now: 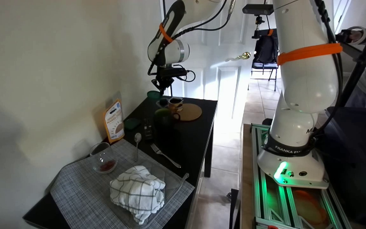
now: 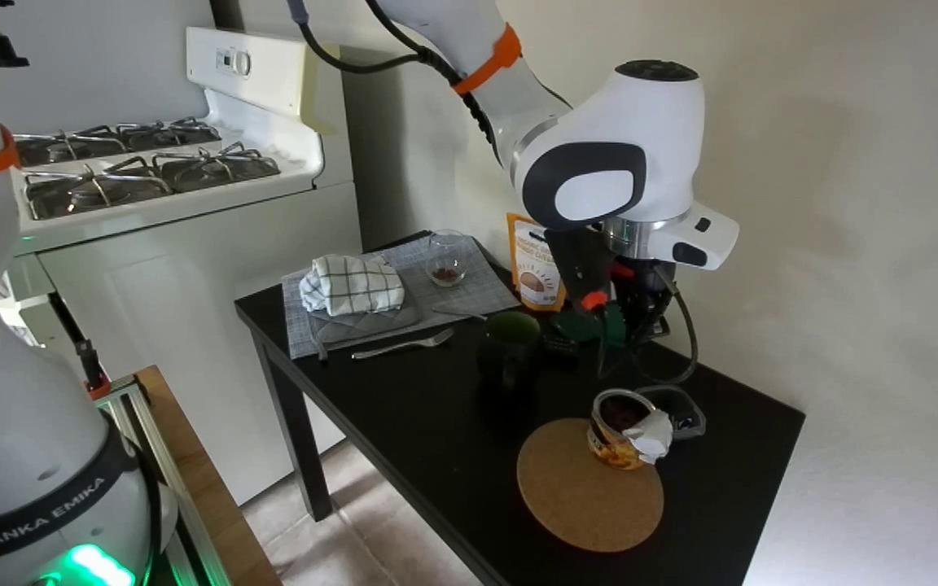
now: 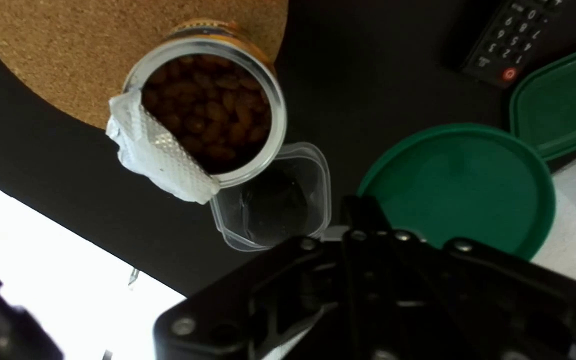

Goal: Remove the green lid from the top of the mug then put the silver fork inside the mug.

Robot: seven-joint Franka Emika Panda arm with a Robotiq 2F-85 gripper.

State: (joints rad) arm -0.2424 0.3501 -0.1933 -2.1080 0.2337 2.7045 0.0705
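The round green lid (image 3: 460,185) hangs from my gripper (image 3: 363,202), whose fingertips are closed on its edge. In an exterior view the lid (image 1: 153,94) is in the air beside the fingertips (image 1: 161,92), at the far end of the table. The dark mug (image 1: 165,119) stands upright on the table with its top uncovered and its green inside showing; it also shows in an exterior view (image 2: 510,354). The silver fork (image 1: 165,155) lies on the table near the grey mat, tines toward the mug; it also shows in an exterior view (image 2: 404,346).
An opened can of nuts (image 3: 208,110) sits on a cork disc (image 3: 68,65), beside a clear container (image 3: 273,205). A remote (image 3: 503,50) and a square green lid (image 3: 565,102) lie near the wall. A pouch (image 1: 114,122), spoon (image 1: 137,146), glass bowl (image 1: 104,159) and checked cloth (image 1: 137,190) are nearby.
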